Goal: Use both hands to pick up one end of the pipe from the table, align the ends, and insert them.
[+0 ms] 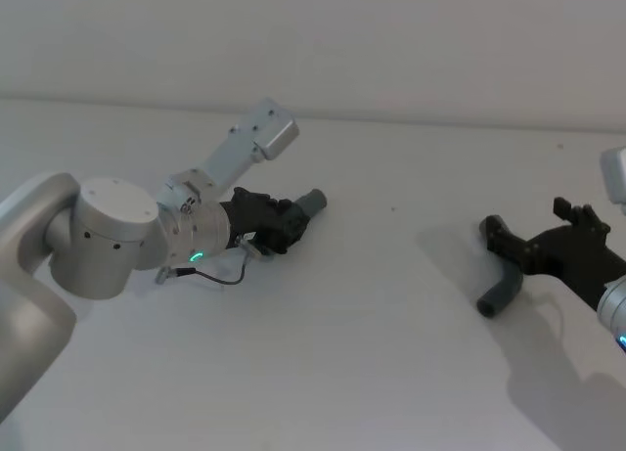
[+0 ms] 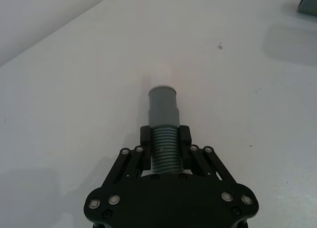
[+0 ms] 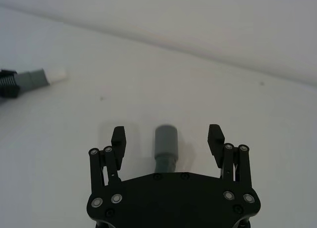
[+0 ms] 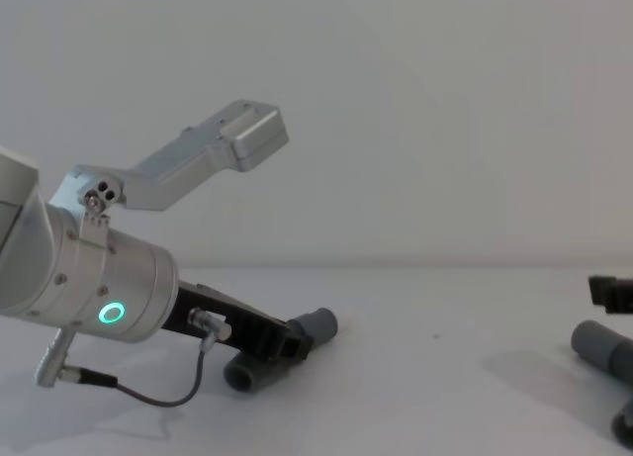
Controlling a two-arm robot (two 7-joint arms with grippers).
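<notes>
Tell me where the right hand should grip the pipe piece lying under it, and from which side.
Grip the ribbed section just behind the smooth cuff, probably coming straight down with the open right hand straddling it across its width. Ribs give the fingers purchase and the cuff stays free for mating; the left hand holds its own pipe piece that way.

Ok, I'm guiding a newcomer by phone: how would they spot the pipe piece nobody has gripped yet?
On the white table, go to the robot's right side, where the right gripper stands open. Between its fingers lies a short dark grey pipe piece with a smooth cuff. Unlike the other piece, clamped in the left gripper, nothing holds it.
</notes>
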